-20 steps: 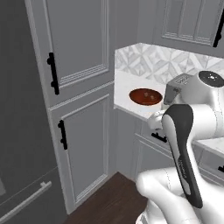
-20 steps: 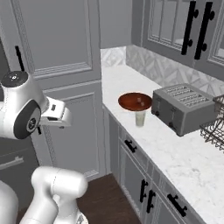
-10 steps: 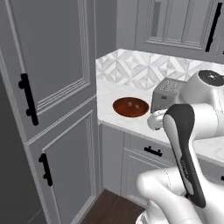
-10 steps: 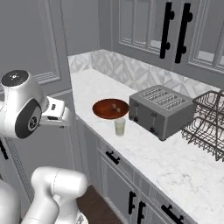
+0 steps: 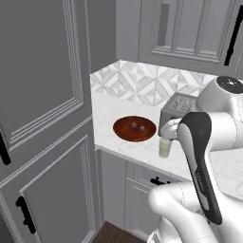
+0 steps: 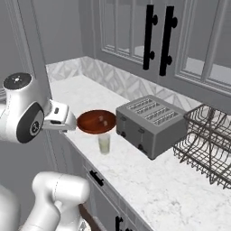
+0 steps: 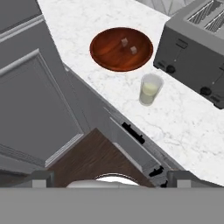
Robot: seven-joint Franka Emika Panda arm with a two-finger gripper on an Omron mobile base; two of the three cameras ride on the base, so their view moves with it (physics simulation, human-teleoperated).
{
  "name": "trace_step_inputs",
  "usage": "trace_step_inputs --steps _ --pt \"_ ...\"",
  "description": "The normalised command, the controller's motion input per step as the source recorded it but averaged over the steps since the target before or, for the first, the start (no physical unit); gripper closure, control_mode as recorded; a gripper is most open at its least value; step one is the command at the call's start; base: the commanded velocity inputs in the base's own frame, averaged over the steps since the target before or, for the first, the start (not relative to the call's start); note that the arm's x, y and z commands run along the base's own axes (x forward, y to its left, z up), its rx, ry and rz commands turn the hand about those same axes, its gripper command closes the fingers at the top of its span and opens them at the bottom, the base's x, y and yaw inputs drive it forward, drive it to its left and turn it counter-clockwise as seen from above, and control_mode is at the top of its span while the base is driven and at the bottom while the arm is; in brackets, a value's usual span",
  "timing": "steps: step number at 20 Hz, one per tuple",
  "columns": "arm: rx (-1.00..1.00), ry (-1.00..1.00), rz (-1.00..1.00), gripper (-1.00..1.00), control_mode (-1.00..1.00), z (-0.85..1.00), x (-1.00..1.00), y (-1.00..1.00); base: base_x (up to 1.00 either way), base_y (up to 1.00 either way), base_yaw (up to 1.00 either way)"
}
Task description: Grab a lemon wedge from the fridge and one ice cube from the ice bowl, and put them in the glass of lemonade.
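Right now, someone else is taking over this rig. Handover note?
Gripper: open, holding nothing, up off the counter.
Ice bowl: on the marble counter left of the toaster, two ice cubes inside.
Glass of lemonade: stands at the counter's front edge, between bowl and toaster; nothing visibly added.
Done: nothing picked up yet.
Left: fetch the lemon wedge from the fridge, take one ice cube, drop both in the glass.

The white arm [image 5: 201,156] rises folded at the elbow, its gripper [image 6: 61,122] pointing down with jaws spread wide, gripping nothing.
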Motion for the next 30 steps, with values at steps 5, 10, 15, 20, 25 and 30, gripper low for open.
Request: trace_step_inputs --steps 5,10,15,20,25,30 --pt "0.0 0.0 0.0 -1.0 1.0 0.0 0.0 0.0 0.61 0.51 -0.24" --pt "0.0 0.0 0.0 -1.0 1.0 0.0 0.0 0.0 0.88 -0.21 -0.06" --pt "0.0 0.0 0.0 -1.0 1.0 0.0 0.0 0.0 0.76 -0.1 0.0" --pt "0.0 0.0 0.0 -1.0 1.0 0.0 0.0 0.0 0.96 -0.59 0.01" --pt "0.0 0.0 0.0 -1.0 1.0 0.0 0.0 0.0 0.44 -0.37 0.02" --pt "0.0 0.0 0.0 -1.0 1.0 0.0 0.0 0.0 0.0 0.0 0.0"
